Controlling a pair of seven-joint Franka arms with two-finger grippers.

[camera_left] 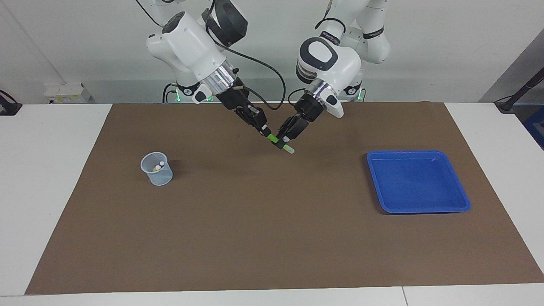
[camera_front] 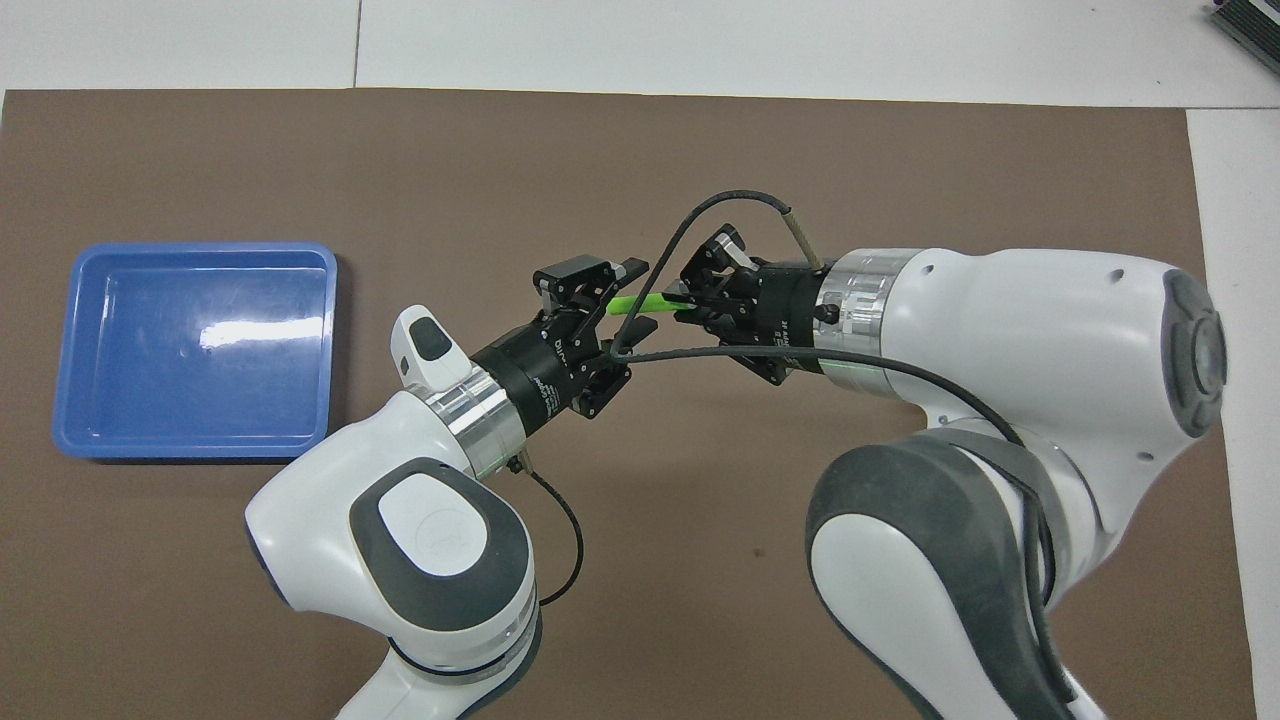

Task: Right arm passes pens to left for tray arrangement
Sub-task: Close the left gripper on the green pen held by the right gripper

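The green pen (camera_left: pixel 274 138) is held in the air over the middle of the brown mat, its pale tip pointing down. My right gripper (camera_left: pixel 264 131) is shut on its upper end. My left gripper (camera_left: pixel 284 142) has its fingers on either side of the pen's lower part and looks open. The overhead view shows the pen (camera_front: pixel 640 302) between the left gripper (camera_front: pixel 592 285) and the right gripper (camera_front: pixel 688 298). The blue tray (camera_left: pixel 418 209) lies empty toward the left arm's end and also shows from overhead (camera_front: pixel 190 447). A yellowish pen end (camera_left: pixel 157 168) and a second pale tip show inside a cup; no purple is visible.
A small translucent cup (camera_left: pixel 158 176) stands on the mat toward the right arm's end; the right arm hides it in the overhead view. The brown mat (camera_left: pixel 255 238) covers most of the white table. A black cable (camera_front: pixel 700 352) loops beside the grippers.
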